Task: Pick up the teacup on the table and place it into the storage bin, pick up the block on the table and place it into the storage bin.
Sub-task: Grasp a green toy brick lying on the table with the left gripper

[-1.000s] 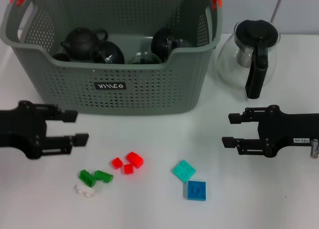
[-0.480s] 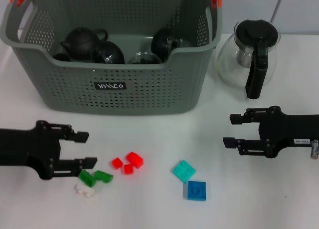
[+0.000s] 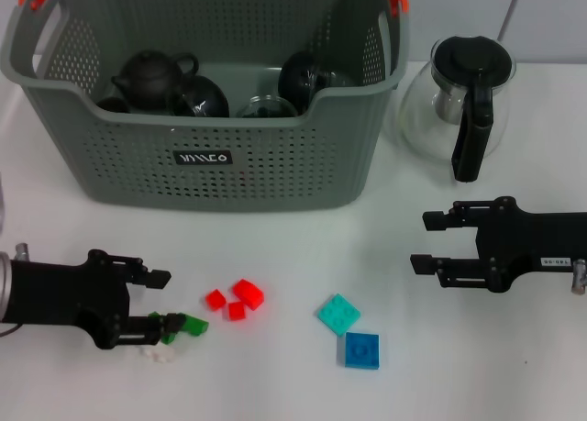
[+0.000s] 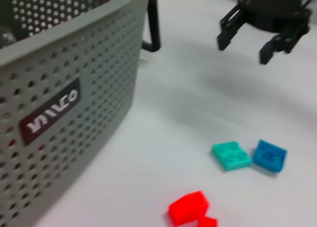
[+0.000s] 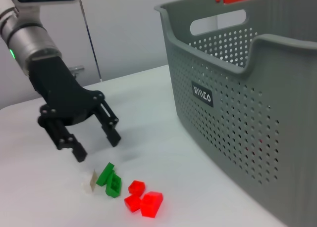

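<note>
White table [image 3: 293, 247], grey storage bin [image 3: 206, 155] at its back holding black teapots, left gripper [image 3: 163, 302] in front of the bin, fingers spread wide over green blocks [image 3: 183, 326], right gripper [image 3: 424, 240] open, hovering beside the bin below the glass pot [image 3: 463, 95].

The storage bin [image 3: 275, 155] is matt grey perforated plastic, the pot [image 3: 459, 100] by the white, smooth table's [image 3: 293, 256] far right edge is clear glossy glass, and the blocks [image 3: 349, 326] look like smooth plastic.
</note>
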Tool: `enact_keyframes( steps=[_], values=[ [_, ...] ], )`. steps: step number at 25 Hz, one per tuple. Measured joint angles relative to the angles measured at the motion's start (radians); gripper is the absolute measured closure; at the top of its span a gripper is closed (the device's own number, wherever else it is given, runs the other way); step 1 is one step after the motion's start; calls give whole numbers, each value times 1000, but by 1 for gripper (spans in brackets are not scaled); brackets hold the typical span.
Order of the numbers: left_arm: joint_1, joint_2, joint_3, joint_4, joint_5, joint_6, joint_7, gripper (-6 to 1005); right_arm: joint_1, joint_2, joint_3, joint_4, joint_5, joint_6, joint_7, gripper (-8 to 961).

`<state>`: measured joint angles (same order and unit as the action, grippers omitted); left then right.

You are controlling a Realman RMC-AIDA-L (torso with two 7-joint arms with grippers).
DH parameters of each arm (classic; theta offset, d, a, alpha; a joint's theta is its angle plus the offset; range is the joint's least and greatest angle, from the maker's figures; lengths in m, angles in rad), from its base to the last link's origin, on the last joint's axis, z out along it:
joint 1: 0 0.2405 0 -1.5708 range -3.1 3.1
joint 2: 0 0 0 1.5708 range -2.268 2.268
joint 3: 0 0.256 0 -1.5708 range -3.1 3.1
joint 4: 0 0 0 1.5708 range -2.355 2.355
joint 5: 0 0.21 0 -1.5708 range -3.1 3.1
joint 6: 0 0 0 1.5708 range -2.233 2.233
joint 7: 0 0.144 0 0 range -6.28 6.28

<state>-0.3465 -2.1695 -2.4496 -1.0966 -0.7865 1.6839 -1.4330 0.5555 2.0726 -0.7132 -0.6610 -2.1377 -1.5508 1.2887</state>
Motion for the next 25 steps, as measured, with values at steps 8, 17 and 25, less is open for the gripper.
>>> enact_keyframes(
  steps=[8,17,25],
  values=[
    [4,3,37,26,23,-48,8,386,-3,-1,0,0,-2,0,2,269],
    [-4,-1,45,57,36,-72,8,387,-1,0,1,0,-2,1,2,269],
    [-25,-2,90,92,34,-139,17,387,-2,1,0,0,-2,1,2,270]
  ],
)
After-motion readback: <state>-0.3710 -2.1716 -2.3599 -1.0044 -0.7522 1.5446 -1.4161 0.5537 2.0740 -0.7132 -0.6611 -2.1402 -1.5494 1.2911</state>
